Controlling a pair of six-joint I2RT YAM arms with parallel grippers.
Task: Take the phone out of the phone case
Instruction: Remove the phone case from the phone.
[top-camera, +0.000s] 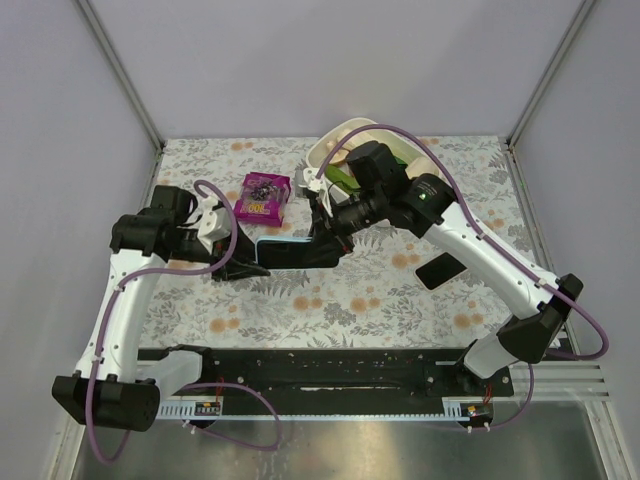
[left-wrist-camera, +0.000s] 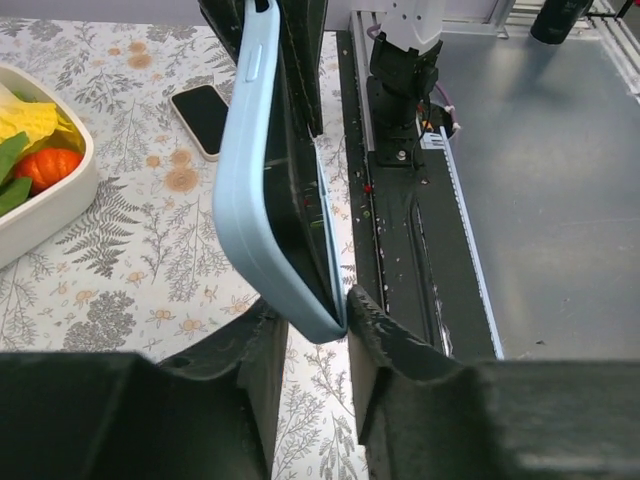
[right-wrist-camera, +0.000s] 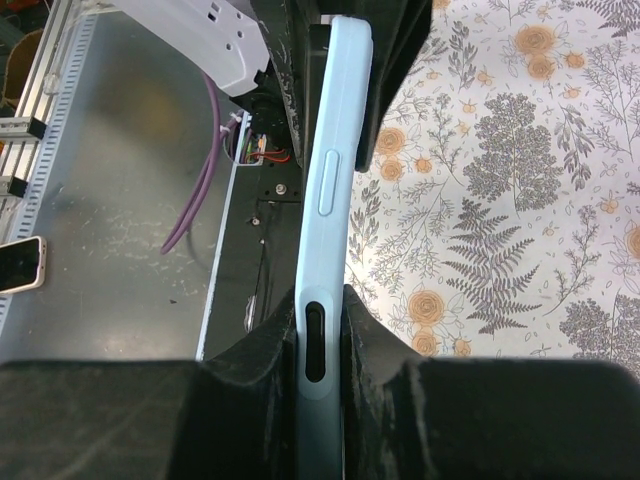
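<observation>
Case (top-camera: 290, 252) was off the table (top-camera: 400, 300), held on edge in the air just on the near side of the bowl (top-camera: 322, 145), strung between the two arms. The phone (left-wrist-camera: 298, 190) sat inside it, not yet out.

Right gripper (right-wrist-camera: 320, 345): jaws drawn narrow and clamped across the case's thickness at the end with the slot, one finger on each face. I read this as the anchor. It fixes one end so the other arm has something to work against.

Left gripper (left-wrist-camera: 318, 335): fingers pulled in around the opposite bottom corner. One pad (left-wrist-camera: 385, 345) was touching the corner and the other looked pressed to the blue back, so I took it as a pinch on the case, though a light one.

Seen from the left wrist, the blue shell bowed away from the dark slab. My guess is that holding it by the two ends lets the soft shell flex so a corner lip can peel off.

Also noted:
- A pink packet (top-camera: 264, 195) lay left of the bowl.
- A spare phone (top-camera: 441, 270) lay flat to the bowl's near right, clear of both arms.

Risk, as I judged it: a corner-only grip may slip once the shell bends.
</observation>
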